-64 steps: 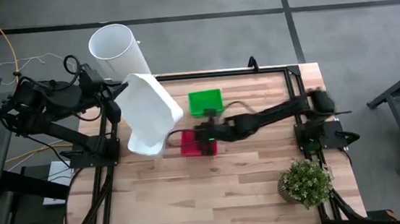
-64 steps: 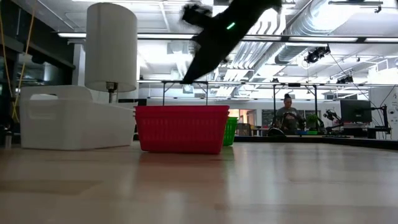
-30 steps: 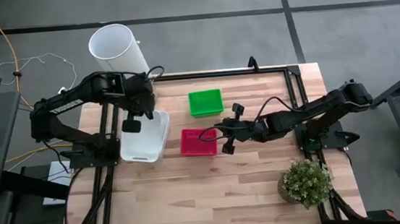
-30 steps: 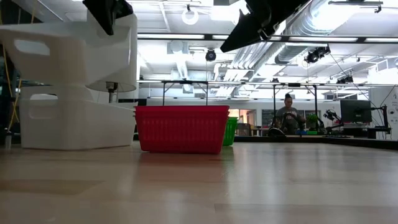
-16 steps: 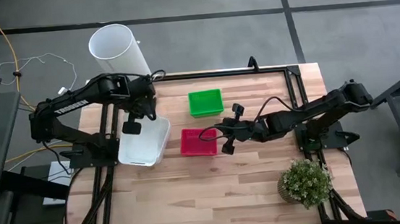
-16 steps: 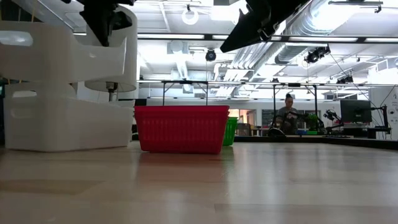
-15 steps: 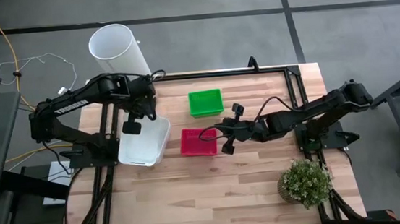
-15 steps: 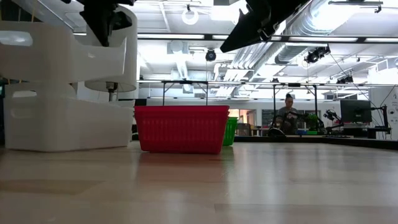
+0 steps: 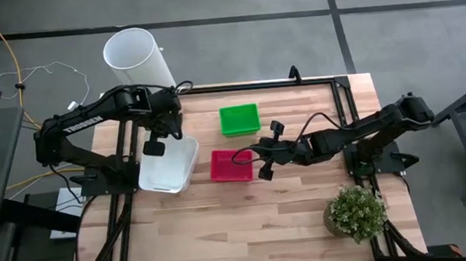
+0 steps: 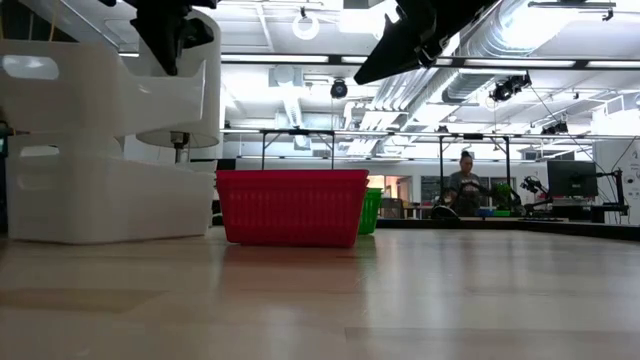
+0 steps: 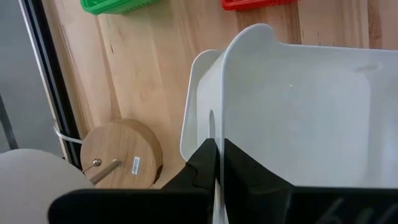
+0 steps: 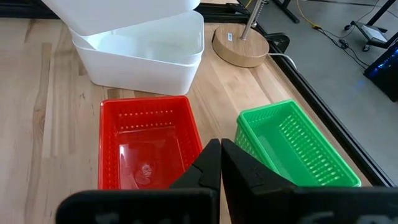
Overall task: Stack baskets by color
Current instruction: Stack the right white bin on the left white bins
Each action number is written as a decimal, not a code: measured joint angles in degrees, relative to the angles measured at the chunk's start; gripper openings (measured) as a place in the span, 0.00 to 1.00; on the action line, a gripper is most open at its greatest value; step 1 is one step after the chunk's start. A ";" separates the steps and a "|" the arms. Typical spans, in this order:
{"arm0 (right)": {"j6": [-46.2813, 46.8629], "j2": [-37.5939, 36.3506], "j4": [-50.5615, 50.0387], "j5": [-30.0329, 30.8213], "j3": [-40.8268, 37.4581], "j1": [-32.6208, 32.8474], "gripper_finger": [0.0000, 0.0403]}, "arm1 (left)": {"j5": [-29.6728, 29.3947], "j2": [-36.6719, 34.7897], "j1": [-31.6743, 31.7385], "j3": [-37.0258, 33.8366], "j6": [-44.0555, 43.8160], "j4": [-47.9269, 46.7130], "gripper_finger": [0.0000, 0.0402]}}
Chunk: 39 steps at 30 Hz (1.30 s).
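From the high view, I see the left tool pinching the far wall of a white basket at the left edge of the counter. Over the last two seconds this basket has swung from steeply tilted to level, and it now sits squarely over the white stack. The right tool hovers just right of the red basket, pressed together and empty; it has not moved in the last second. The green basket sits just beyond the red one.

In the low view, I see the held white basket above the white basket resting on the counter, its bottom already inside the lower rim. The red basket stands to the right, the green one peeking out behind.

From the left wrist view, I see the fingers clamped on the thin white wall.

From the right wrist view, the fingers are closed on nothing above the red and green baskets.

I judge the white stack nearly nested; only lowering and release remain.
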 joint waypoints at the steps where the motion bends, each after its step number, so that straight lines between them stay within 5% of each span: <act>1: 0.00 0.00 0.00 0.00 0.00 0.00 0.00 | 0.00 0.00 0.00 0.00 0.01 0.01 0.00; 30: -0.63 0.00 -0.30 0.02 0.02 -0.04 0.00 | 4.00 5.91 3.37 0.00 5.23 1.88 0.01; 39: -0.63 0.02 -0.96 0.02 0.04 -1.59 0.00 | 4.07 10.11 3.37 0.00 4.03 2.25 0.20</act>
